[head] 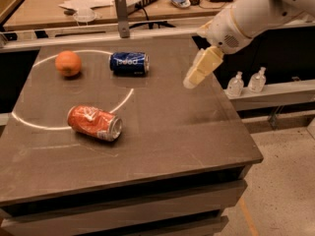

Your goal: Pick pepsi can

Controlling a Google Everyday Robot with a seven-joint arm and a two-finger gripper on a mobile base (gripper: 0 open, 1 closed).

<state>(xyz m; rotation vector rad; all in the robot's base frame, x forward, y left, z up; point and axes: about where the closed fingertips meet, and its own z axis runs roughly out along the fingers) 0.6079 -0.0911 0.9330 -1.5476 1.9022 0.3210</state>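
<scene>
The pepsi can [129,63] is dark blue with white lettering. It lies on its side at the back of the dark table [177,132], on a white circle line. My gripper [191,82] hangs from the white arm [256,16] above the table's right side. It is to the right of the pepsi can, about a can's length away, and it is not touching the can. Nothing shows in the gripper.
A dented red-orange can [94,123] lies on its side at front left. An orange fruit [68,63] sits at back left. A grey post [121,16] stands behind the table. Two small clear bottles [246,82] stand on a shelf to the right, past the table edge.
</scene>
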